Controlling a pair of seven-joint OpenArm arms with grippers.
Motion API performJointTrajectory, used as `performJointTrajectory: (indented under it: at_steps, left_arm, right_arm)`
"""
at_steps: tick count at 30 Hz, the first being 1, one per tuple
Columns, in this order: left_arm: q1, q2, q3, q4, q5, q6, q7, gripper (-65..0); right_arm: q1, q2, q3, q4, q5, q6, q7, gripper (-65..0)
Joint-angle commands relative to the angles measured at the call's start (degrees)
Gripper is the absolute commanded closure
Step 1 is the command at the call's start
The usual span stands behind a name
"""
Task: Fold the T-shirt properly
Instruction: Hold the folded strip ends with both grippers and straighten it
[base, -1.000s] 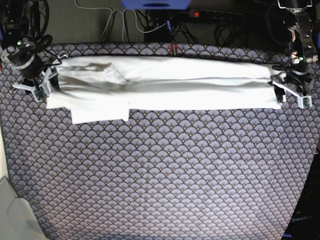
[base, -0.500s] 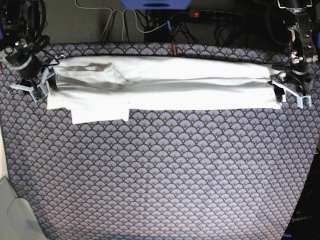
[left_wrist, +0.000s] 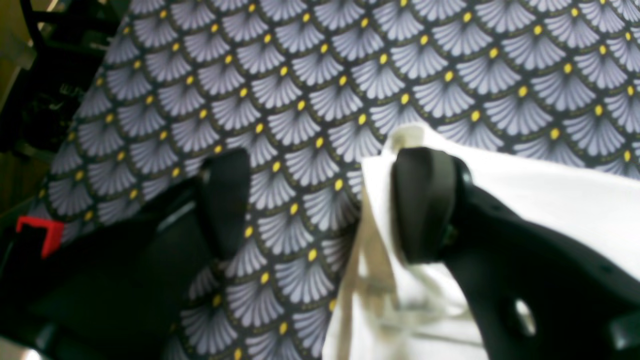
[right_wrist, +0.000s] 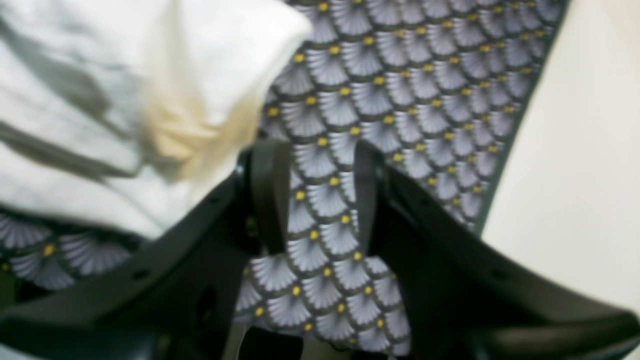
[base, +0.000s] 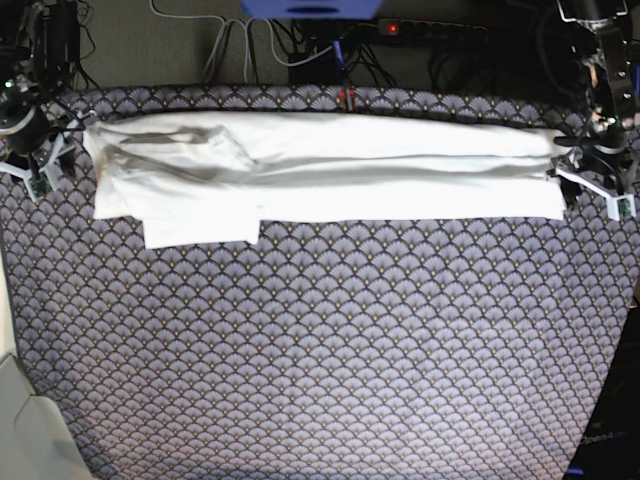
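Shirt's a long strip btwn your 2 claws.
Your left claw (left_wrist: 320, 200) is apart, T-shirt (base: 330, 165) edge just beside one finger. Right claw (right_wrist: 315, 195) apart too, empty, shirt just beside it.

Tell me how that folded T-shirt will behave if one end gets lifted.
The T-shirt is probably floppy: it lies in soft creased layers. Lifted at one end, the long strip would likely sag and unfold. It looks light, so it may drag across the patterned cloth.
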Motion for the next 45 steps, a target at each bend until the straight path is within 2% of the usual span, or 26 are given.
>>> performJointTrajectory:
  at_steps: [1,6,11,13,17,20,28,30,34,45]
  left_arm:
    - [-0.31,-1.08,-0.25,0.78,-0.14,0.3,-1.39,-44.1]
    - [-0.31,-1.08,-0.16,0.78,-0.14,0.3,-1.39,-44.1]
    - [-0.13,-1.08,-0.16,0.78,-0.14,0.3,-1.3,-44.1]
    - [0.04,-1.08,-0.16,0.78,-0.14,0.3,-1.3,-44.1]
    - [0.31,-0.9,-0.07,0.87,-0.14,0.3,-1.21,-44.1]
    - [0.31,-0.9,-0.33,0.87,-0.14,0.3,0.99,-44.1]
    - [0.31,-0.72,-0.33,1.48,-0.23,0.3,2.57,-44.0]
    - [0.31,-0.72,-0.33,1.39,-0.14,0.3,2.57,-44.0]
    - [0.13,-0.72,-0.25,0.87,-0.14,0.3,2.57,-44.0]
    - [-0.31,-0.72,-0.16,0.87,-0.14,0.3,2.57,-44.0]
  right_arm:
    - [0.05,1.0,0.97,0.81,0.9,-0.23,1.09,-22.7]
    - [1.1,0.91,0.44,2.22,1.08,-0.23,1.27,-22.8]
    - [6.55,0.82,-7.38,3.89,2.57,-0.14,0.39,-23.0]
    - [9.9,0.47,-11.69,3.54,2.57,-0.14,-2.07,-23.0]
    - [18.6,-1.9,-18.02,1.69,2.22,-0.14,-10.42,-23.0]
    - [23.52,-3.57,-20.75,-2.18,2.31,-0.14,-13.06,-23.0]
    - [31.7,-4.19,-23.82,-16.86,2.48,-0.14,-12.53,-23.0]
    - [32.75,-4.01,-23.74,-19.5,2.48,-0.14,-10.6,-23.0]
    - [33.19,-3.31,-23.74,-23.45,2.22,-0.14,-6.47,-23.0]
    - [33.1,-1.64,-23.82,-31.8,2.4,-0.14,-2.07,-24.5]
